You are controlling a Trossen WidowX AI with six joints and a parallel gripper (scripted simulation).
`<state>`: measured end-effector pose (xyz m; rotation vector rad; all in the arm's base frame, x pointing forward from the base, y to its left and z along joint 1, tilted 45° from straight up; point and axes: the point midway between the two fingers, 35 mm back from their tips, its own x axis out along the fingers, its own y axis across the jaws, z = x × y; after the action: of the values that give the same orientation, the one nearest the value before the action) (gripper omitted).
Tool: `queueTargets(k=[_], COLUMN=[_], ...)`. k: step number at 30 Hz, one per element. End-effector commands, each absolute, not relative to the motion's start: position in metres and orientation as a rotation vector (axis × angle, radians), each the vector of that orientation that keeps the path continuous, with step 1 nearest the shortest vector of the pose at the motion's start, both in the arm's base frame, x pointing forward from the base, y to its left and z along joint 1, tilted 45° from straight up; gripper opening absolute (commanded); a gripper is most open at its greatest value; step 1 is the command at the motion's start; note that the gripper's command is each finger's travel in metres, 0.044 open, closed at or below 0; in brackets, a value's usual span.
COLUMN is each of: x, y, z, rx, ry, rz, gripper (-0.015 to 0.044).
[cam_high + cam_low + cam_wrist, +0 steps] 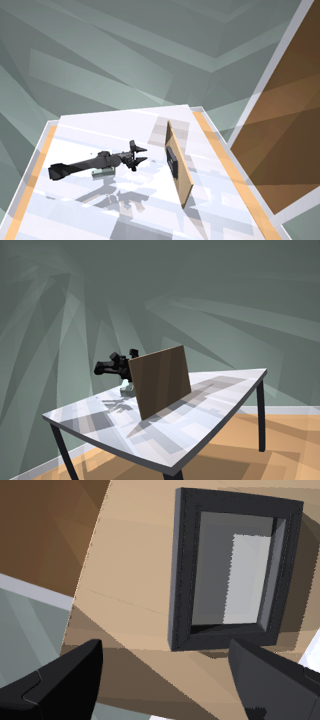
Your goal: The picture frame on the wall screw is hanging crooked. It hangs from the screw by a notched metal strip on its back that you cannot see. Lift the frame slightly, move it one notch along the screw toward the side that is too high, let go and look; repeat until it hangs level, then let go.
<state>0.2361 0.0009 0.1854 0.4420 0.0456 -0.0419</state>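
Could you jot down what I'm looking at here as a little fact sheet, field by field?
arm: one dark robot arm on a small base
gripper: gripper open, holding nothing, short of the frame
picture frame: black picture frame hanging on the panel, facing the gripper
wall panel: tan wooden wall panel upright on the table
table: pale table with dark legs

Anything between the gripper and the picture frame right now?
Nothing. In the top view, the open gripper faces the picture frame on the wall panel across an open gap above the table.
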Motion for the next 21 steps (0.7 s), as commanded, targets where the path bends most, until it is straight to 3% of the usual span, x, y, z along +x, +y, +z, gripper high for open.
queueTargets(k=[1, 21], x=[0.258, 0.275], y=[-0.007, -0.024], z=[0.174, 0.157], rx=[0.439, 0.445], ry=[0.033, -0.008], rz=[-0.033, -0.014], gripper=[0.026, 0.026])
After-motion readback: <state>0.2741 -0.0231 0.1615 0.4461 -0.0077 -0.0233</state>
